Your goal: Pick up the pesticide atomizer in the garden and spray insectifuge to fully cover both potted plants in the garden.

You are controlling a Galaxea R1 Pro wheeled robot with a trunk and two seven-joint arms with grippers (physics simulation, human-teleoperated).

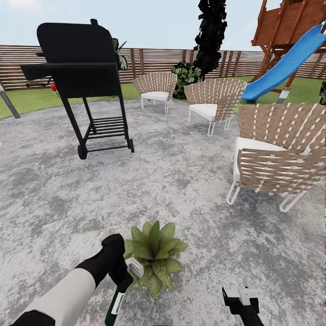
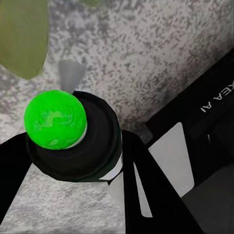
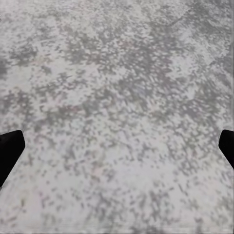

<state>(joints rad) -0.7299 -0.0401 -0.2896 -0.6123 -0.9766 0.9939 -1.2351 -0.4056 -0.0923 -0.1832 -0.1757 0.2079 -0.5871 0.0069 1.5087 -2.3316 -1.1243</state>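
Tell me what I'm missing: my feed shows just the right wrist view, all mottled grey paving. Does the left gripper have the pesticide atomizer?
Observer: Yes, the left gripper is shut on the pesticide atomizer.
Operator: Any plant close to it?
Observer: A potted plant with broad, pale-speckled leaves stands on the patio, right beside the atomizer.
Operator: Where's my right gripper relative to that plant?
Observer: The right gripper sits open to the plant's right, apart from its leaves.
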